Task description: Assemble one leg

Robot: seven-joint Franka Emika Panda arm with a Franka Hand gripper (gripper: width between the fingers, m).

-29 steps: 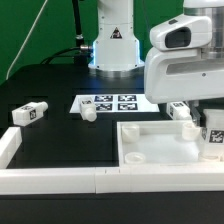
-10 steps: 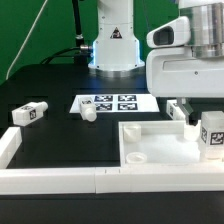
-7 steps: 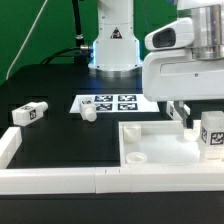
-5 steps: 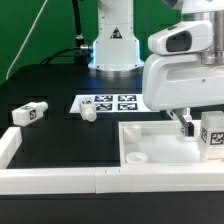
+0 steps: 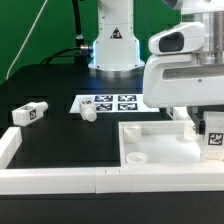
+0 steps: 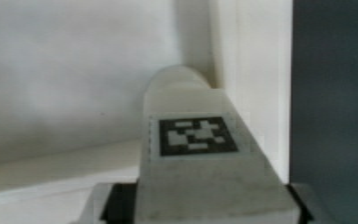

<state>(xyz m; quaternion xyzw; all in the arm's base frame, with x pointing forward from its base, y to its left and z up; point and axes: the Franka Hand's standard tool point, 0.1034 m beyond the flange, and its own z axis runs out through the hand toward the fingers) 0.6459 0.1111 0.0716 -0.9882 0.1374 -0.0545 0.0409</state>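
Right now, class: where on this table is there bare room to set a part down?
Bare black table lies between the loose leg and the tabletop tray. It is crowded on the exterior view's right, where the gripper holds a tagged leg over the tray.

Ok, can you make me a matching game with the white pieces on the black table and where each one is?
Things:
1. white tagged leg block
2. small white leg
3. flat white marker board
4. big white tabletop panel

Places in the exterior view:
A. near right
B. far left
C. in front of the robot base
D. at the board's left end

Pairs: 1-B, 2-D, 3-C, 4-A
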